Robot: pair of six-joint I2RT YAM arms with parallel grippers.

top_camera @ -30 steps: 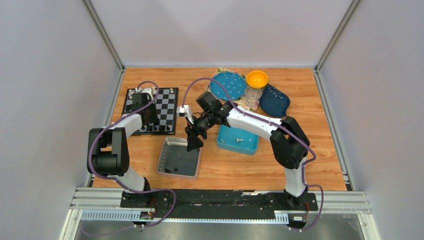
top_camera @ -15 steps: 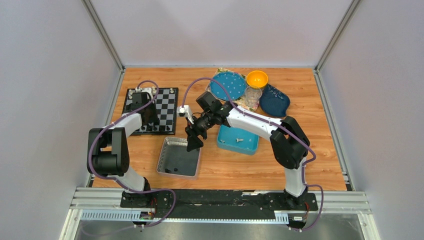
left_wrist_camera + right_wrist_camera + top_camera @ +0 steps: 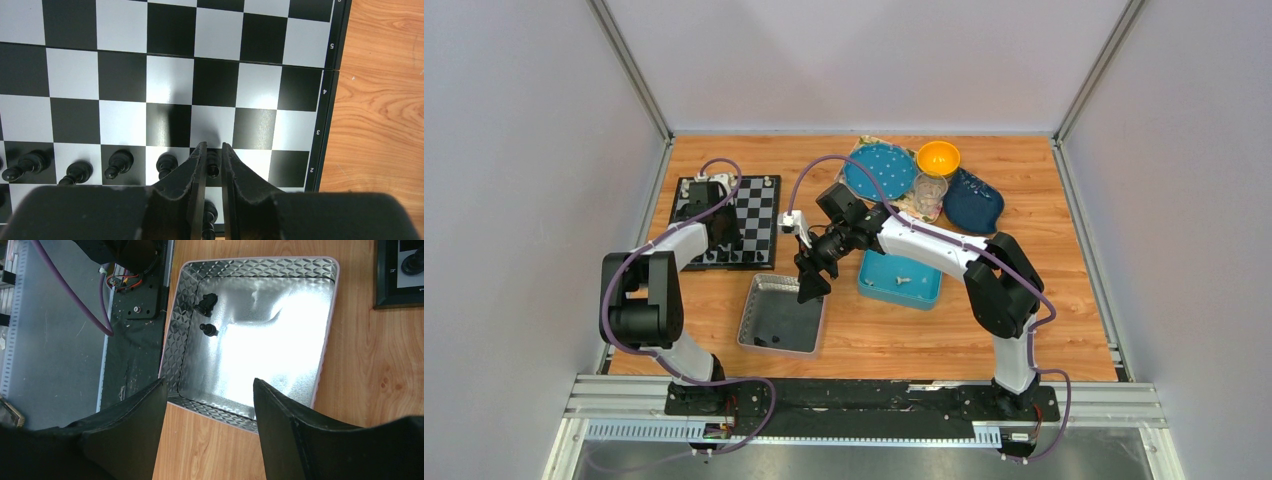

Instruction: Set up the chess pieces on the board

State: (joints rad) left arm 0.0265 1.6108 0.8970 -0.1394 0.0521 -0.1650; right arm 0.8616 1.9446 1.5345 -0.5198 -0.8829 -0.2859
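Note:
The board lies at the table's left, with its squares filling the left wrist view. My left gripper is low over the near rows. Its jaws stand narrow, shut on a black pawn that stands on a second-row square. Several more black pawns line that row to its left. My right gripper hangs open and empty above the far edge of the silver tray. Two black pieces lie in that tray.
A blue square tray with small white pieces sits right of the silver tray. At the back stand a dotted blue plate, an orange bowl, a glass and a dark blue bowl.
The left wrist has shifted very slightly over the board's near rows. The right arm has stayed still over the silver tray.

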